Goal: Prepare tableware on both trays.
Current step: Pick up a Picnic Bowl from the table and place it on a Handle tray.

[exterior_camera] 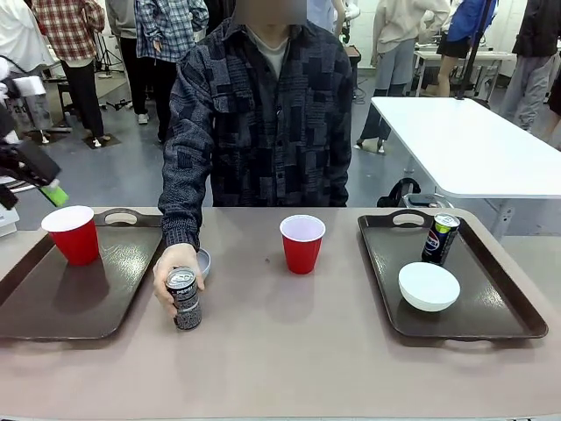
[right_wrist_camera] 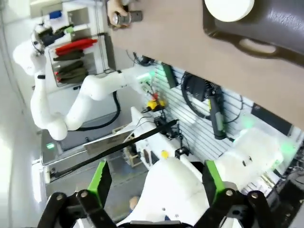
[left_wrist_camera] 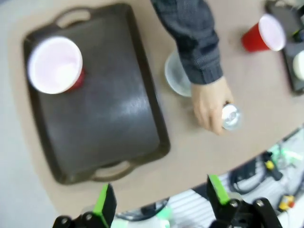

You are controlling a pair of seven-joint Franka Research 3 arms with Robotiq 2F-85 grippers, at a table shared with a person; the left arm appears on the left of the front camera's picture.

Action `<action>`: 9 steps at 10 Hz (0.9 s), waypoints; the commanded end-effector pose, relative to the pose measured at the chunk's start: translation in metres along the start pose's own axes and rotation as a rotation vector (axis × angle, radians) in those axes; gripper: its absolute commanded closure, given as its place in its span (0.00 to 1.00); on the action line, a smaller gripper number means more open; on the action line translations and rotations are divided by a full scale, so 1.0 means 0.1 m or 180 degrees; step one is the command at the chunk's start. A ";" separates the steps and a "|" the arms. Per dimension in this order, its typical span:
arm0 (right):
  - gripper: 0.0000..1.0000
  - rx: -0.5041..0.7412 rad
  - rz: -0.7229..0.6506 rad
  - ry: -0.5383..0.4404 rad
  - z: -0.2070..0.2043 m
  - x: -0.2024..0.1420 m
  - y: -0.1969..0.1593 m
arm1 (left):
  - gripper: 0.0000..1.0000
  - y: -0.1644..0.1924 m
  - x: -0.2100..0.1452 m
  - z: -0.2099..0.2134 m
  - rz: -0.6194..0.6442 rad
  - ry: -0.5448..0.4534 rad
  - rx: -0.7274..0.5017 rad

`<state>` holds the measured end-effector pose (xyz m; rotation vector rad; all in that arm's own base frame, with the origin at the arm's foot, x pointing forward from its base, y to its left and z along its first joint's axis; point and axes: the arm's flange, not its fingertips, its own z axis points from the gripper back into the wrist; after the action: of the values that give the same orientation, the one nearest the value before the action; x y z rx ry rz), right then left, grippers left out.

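1. Left gripper gapes empty above the left tray — one red cup stands on it.
2. Right gripper gapes empty too.
3. Right tray carries a can and bowl.
4. A hand grips the second can on the table.

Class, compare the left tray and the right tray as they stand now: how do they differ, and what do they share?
The left tray carries one red cup; the right tray carries none. The right tray holds a can and a white bowl; the left tray has neither. Both are dark brown, rimmed, with handle slots.
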<state>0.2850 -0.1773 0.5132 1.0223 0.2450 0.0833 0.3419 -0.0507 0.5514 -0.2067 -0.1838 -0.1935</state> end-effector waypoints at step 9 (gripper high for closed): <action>0.00 0.0142 -0.0033 -0.0013 0.05 -0.05 -0.22 | 0.00 0.11 -0.79 -0.11 -0.0644 0.0499 0.0121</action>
<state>0.2806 -0.1934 0.4962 1.0552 0.2515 0.0624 0.3054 -0.0585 0.5149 -0.1276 -0.0391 -0.3561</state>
